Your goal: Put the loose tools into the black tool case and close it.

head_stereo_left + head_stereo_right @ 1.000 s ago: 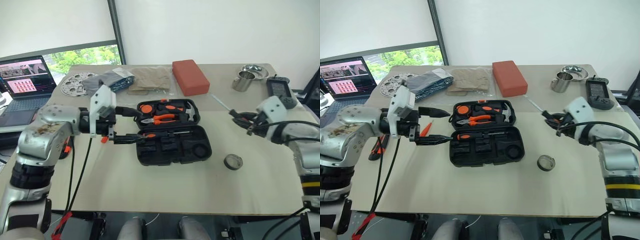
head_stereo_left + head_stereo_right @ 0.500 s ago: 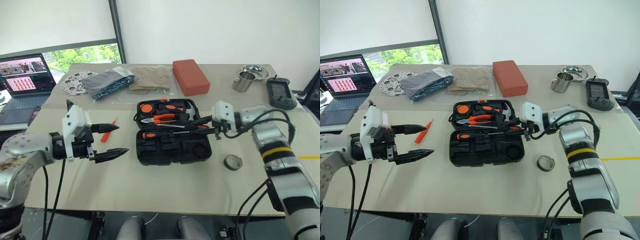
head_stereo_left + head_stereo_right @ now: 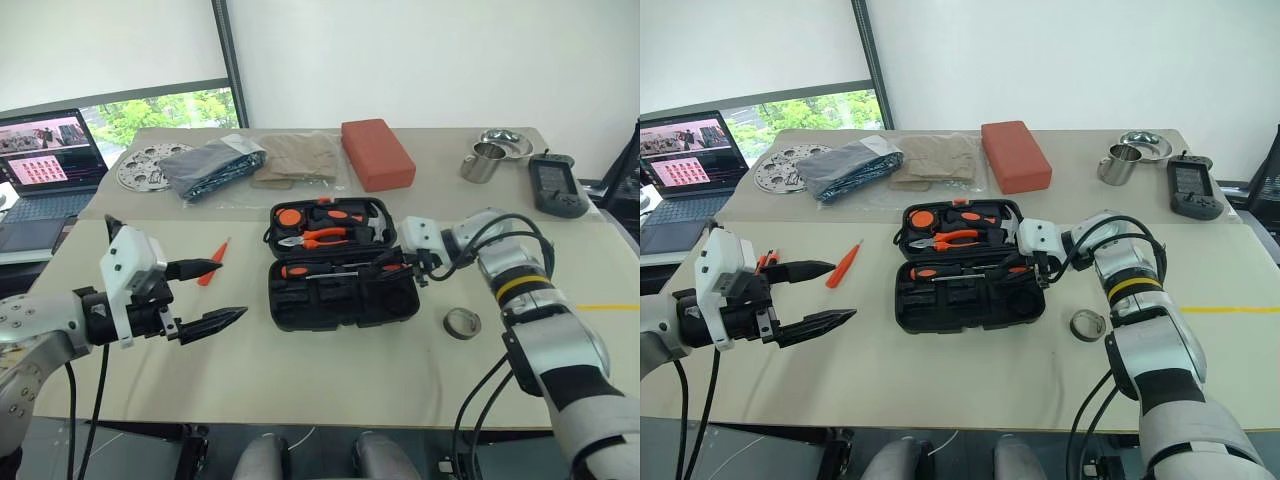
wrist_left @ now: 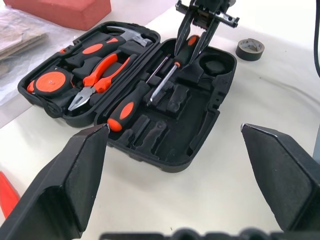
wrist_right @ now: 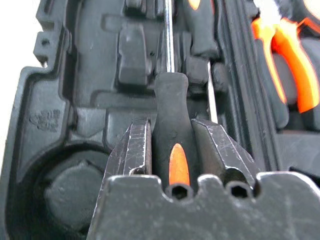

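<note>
The black tool case lies open mid-table, with pliers, a hammer and a round orange tool in its far half. One orange-and-black screwdriver rests in the near half. My right gripper hovers over the case's right end, shut on a second screwdriver by its black handle. The thin shaft of that screwdriver runs along the slots. My left gripper is open and holds nothing, left of the case and clear of it. A slim orange driver lies on the table beside it. The grey tape roll sits right of the case.
A red block, folded cloths and a perforated disc line the table's far side. A steel cup and a black handheld device stand at the far right. A laptop is off the left edge.
My right gripper swung in from the table's right side, carrying the screwdriver down over the case. My left gripper pulled back from the case toward the near left.
</note>
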Controlling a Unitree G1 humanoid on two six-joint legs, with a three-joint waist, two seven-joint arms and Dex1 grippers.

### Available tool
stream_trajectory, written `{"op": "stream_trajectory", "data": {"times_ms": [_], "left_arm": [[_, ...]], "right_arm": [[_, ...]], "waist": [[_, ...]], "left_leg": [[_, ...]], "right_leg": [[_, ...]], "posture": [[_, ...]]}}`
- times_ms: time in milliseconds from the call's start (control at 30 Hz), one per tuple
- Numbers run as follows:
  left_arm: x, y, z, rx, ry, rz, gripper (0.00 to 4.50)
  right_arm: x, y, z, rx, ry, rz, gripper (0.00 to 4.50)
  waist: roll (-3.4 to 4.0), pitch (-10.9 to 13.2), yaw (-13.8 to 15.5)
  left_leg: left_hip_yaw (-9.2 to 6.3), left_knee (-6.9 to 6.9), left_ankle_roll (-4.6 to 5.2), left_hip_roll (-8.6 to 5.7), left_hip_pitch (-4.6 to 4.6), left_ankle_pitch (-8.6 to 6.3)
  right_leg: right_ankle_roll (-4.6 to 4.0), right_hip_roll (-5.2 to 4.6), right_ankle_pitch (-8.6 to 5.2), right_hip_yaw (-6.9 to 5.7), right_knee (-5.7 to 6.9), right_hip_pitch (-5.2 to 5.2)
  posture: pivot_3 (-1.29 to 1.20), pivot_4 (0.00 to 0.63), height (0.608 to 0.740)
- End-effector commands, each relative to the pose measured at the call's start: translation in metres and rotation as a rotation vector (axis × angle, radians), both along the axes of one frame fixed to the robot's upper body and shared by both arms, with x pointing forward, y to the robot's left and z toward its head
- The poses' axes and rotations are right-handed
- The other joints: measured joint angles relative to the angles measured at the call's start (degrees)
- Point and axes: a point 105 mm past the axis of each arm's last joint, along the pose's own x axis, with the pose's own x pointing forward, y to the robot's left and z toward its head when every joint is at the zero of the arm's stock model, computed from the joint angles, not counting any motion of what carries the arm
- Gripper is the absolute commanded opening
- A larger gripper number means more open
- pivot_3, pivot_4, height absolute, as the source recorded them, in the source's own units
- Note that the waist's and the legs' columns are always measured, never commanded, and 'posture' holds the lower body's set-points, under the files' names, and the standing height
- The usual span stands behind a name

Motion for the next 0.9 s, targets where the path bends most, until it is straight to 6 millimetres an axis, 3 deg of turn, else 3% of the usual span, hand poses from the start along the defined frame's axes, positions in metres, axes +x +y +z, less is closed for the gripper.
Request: {"op": "stream_trajectory", "data": {"times_ms": [33, 67, 133, 400, 533, 667, 767, 867, 900], "left_arm": [[-0.004, 0.000, 0.010, 0.023, -0.052, 0.001, 4.50], [-0.005, 0.000, 0.010, 0.023, -0.052, 0.004, 4.50], [-0.005, 0.000, 0.010, 0.025, -0.052, 0.007, 4.50], [-0.006, 0.000, 0.010, 0.026, -0.055, 0.007, 4.50], [-0.006, 0.001, 0.011, 0.028, -0.055, 0.008, 4.50], [-0.006, 0.001, 0.010, 0.023, -0.054, 0.005, 4.50], [-0.004, 0.000, 0.009, 0.019, -0.051, 0.000, 4.50], [-0.003, -0.001, 0.009, 0.015, -0.049, -0.012, 4.50], [-0.002, -0.002, 0.009, 0.015, -0.048, -0.016, 4.50]], "right_arm": [[0.005, 0.006, 0.011, -0.003, -0.053, 0.014, 0.94], [0.006, 0.007, 0.011, -0.003, -0.056, 0.013, 0.94], [0.009, 0.009, 0.013, -0.002, -0.069, -0.001, 1.94], [0.012, 0.012, 0.014, 0.005, -0.081, -0.006, 4.45], [0.013, 0.013, 0.025, 0.056, -0.101, -0.007, 4.45], [0.014, 0.021, 0.049, 0.274, -0.028, -0.037, 4.45], [0.010, 0.022, 0.053, 0.385, 0.059, -0.038, 4.45], [0.010, 0.022, 0.053, 0.485, 0.130, -0.080, 3.78], [0.011, 0.022, 0.052, 0.502, 0.148, -0.097, 3.36]], "waist": [[0.00, 0.00, -0.02], [0.00, 0.00, -0.07], [-0.01, 0.00, -0.16], [-0.01, 0.00, -0.68], [-0.01, 0.01, -0.93], [-0.02, 0.01, -1.08], [-0.03, 0.02, -1.17], [-0.03, 0.02, -1.15], [-0.03, 0.02, -1.13]], "left_leg": [[0.00, -0.03, -0.03, 0.00, 0.00, 0.02], [0.00, -0.06, -0.08, 0.00, 0.01, 0.04], [0.01, -0.20, -0.20, -0.01, 0.07, 0.12], [0.02, -0.37, -0.28, -0.02, 0.14, 0.16], [0.02, -0.38, -0.28, -0.02, 0.15, 0.16], [0.02, -0.40, -0.29, -0.02, 0.15, 0.17], [0.00, -0.43, -0.34, -0.01, 0.16, 0.20], [0.00, -0.55, -0.49, -0.01, 0.19, 0.29], [0.00, -0.57, -0.49, -0.01, 0.20, 0.29]], "right_leg": [[0.00, 0.00, 0.00, 0.00, 0.00, 0.00], [-0.01, 0.00, 0.00, 0.00, 0.00, -0.01], [-0.02, -0.02, 0.00, 0.01, -0.01, 0.00], [-0.05, -0.01, 0.00, 0.01, -0.02, 0.00], [-0.05, -0.01, 0.00, 0.01, -0.02, 0.00], [-0.05, -0.01, 0.00, 0.01, -0.03, 0.00], [-0.06, 0.00, 0.00, 0.01, -0.02, 0.01], [-0.06, -0.02, 0.00, 0.00, -0.02, 0.01], [-0.06, -0.03, 0.00, 0.00, -0.03, 0.01]], "posture": [[0.00, 0.150, 0.740], [0.00, 0.150, 0.740], [0.00, 0.150, 0.740], [0.00, 0.150, 0.740], [0.00, 0.150, 0.740], [0.00, 0.150, 0.740], [0.00, 0.150, 0.740], [0.00, 0.150, 0.740], [0.00, 0.150, 0.740]]}}
